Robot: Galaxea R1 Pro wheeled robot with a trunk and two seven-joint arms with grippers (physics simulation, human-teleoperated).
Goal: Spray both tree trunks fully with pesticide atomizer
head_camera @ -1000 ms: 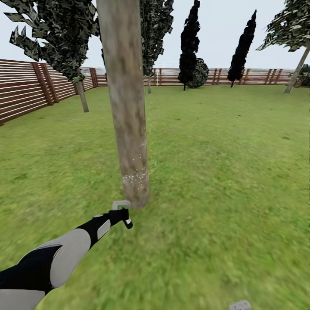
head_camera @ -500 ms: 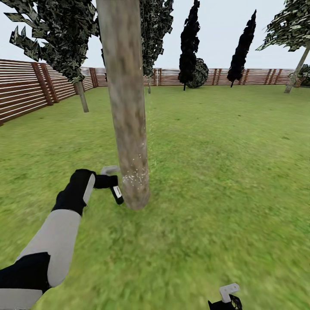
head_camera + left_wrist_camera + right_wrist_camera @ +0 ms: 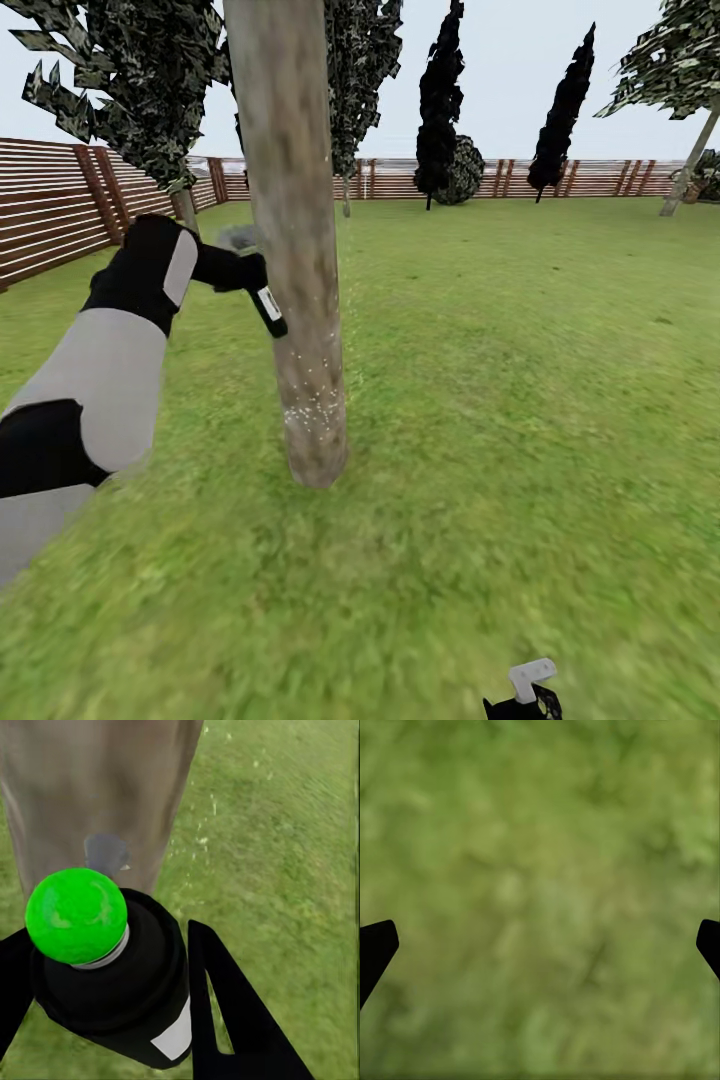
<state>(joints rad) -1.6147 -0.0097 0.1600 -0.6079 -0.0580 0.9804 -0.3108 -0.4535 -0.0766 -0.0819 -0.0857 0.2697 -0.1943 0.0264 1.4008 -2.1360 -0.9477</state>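
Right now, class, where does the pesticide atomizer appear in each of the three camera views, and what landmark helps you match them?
Head view: the pesticide atomizer sits upper left, held by the left gripper against the tree trunk.
Left wrist view: it fills the lower left, between the black fingers.
Right wrist view: not in it; grass lies beyond the open right gripper.
Shared landmark: the trunk.

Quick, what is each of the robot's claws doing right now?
Left gripper: closed around the pesticide atomizer, beside the tree trunk.
Right gripper: open, holding nothing, above grass.

Fingers point(image 3: 225, 1012) around pesticide atomizer point(image 3: 112, 975)
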